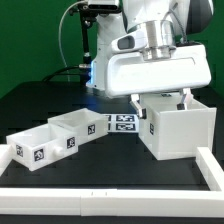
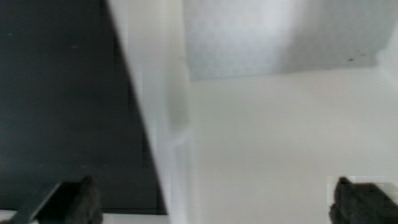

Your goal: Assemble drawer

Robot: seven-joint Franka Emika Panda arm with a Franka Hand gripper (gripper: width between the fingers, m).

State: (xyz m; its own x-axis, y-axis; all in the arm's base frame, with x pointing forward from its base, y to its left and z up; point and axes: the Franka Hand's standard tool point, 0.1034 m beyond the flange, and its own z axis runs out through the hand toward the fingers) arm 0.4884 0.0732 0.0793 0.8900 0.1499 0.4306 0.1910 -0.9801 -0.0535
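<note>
The drawer's large hollow casing (image 1: 180, 128) stands on the black table at the exterior view's right, its tags facing forward and left. Two small box trays (image 1: 35, 143) (image 1: 78, 130) lie side by side at the left. My gripper (image 1: 160, 98) straddles the casing's left side wall, with its fingers spread wide. In the wrist view the gripper (image 2: 214, 205) is open. Its dark fingertips (image 2: 63, 200) sit far apart, and the casing's white wall (image 2: 267, 120) fills the space between them. I cannot tell whether the fingers touch the casing.
The marker board (image 1: 122, 123) lies flat behind the trays, left of the casing. A long white border rail (image 1: 110, 185) runs along the table's front and up the right side. Black table (image 2: 63, 90) shows beside the casing in the wrist view.
</note>
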